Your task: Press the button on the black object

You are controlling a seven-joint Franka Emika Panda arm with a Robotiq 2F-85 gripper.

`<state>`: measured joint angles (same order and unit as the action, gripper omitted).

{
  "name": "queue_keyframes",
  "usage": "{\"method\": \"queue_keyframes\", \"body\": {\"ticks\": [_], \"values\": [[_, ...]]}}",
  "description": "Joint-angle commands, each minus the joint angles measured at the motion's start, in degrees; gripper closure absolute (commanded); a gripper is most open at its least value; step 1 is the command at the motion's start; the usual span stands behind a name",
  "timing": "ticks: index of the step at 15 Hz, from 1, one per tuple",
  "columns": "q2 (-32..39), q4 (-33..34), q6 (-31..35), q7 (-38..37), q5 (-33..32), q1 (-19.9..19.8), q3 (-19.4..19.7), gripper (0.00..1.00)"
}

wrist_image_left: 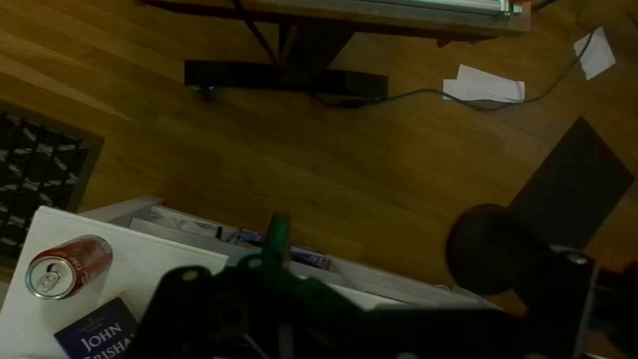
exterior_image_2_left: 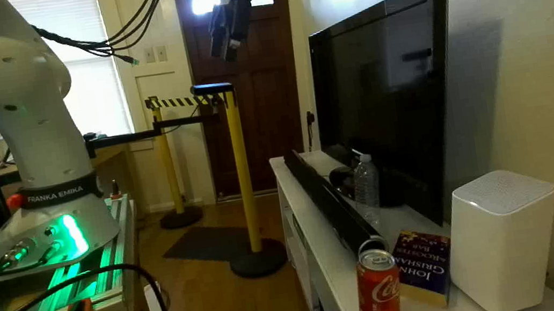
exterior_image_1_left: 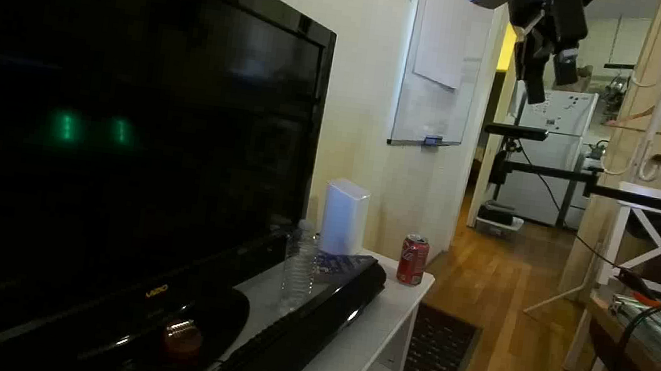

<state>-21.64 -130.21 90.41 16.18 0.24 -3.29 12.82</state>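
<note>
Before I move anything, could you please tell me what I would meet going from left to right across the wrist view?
Leaving out whatever overlaps along the way: red can → black table foot → white papers → single white sheet near the right edge.

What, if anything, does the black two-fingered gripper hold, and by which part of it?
Nothing is held: the black two-fingered gripper hangs empty in mid-air.

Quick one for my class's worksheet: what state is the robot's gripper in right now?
Gripper: open, holding nothing.
</note>
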Motion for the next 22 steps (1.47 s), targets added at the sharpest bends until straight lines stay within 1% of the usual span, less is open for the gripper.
{"method": "queue_keyframes", "body": {"ticks": [1,6,8,11,15,17,19,21,22], "values": [[0.1,0.1,-0.1,0.3,0.3,-1.0,-0.9,0.0],[0.1,0.1,-0.1,0.3,0.3,-1.0,-0.9,0.0],[3.0,0.8,3.8,1.1,2.2,-0.1,-1.0,0.0],[8.0,2.0,12.0,1.5,5.6,1.3,-2.2,0.0],[16.6,4.2,21.9,-2.9,13.3,1.9,-4.3,0.0],[21.3,6.0,23.7,-4.0,17.4,1.8,-5.4,0.0],[25.4,7.4,26.1,-5.3,19.2,1.4,-6.5,0.0],[29.5,9.1,28.1,-4.9,23.1,1.1,-7.6,0.0],[25.3,5.9,27.3,-4.5,19.4,0.7,-7.5,0.0]]}}
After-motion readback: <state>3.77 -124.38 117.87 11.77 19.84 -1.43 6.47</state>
